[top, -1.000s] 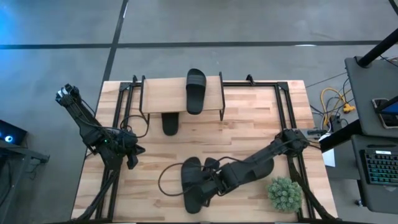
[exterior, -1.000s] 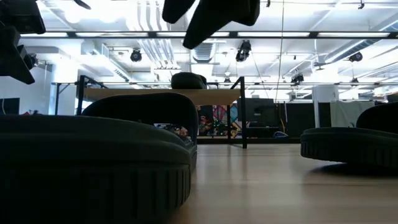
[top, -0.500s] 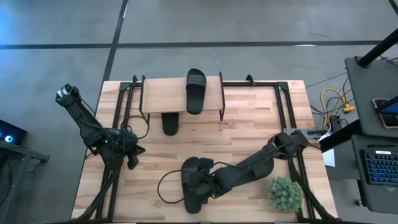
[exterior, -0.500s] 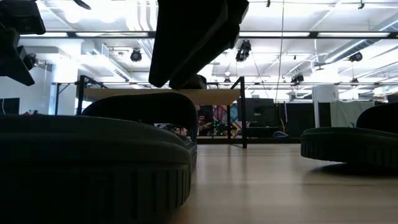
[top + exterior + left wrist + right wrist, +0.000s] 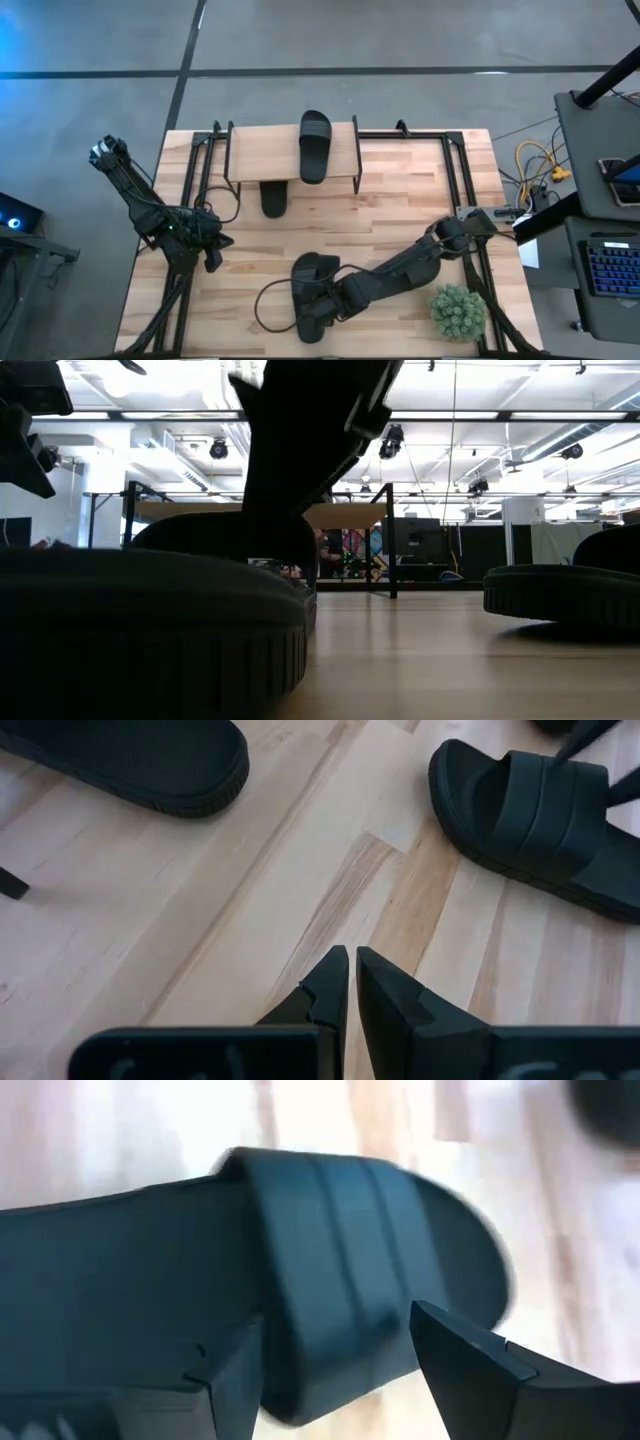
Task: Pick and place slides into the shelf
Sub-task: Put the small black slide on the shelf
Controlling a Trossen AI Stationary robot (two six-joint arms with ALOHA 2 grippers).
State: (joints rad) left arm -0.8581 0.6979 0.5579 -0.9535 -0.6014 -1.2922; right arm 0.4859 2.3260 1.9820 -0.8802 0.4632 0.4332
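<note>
— From above, where is the slide?
— Near the worktop's (image 5: 400,200) front edge, long axis front to back, under the right gripper (image 5: 318,300); the shelf (image 5: 255,150) is far behind.
— And at the right wrist?
— The slide (image 5: 330,1270) lies between spread jaws, unclenched, straddling its strap.
— The left gripper (image 5: 350,982)?
— Jaws pressed together, empty, well aside.

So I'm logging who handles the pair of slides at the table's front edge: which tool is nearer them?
Right. The right tool is open over the slides; the left tool waits shut at the table's left side.
</note>
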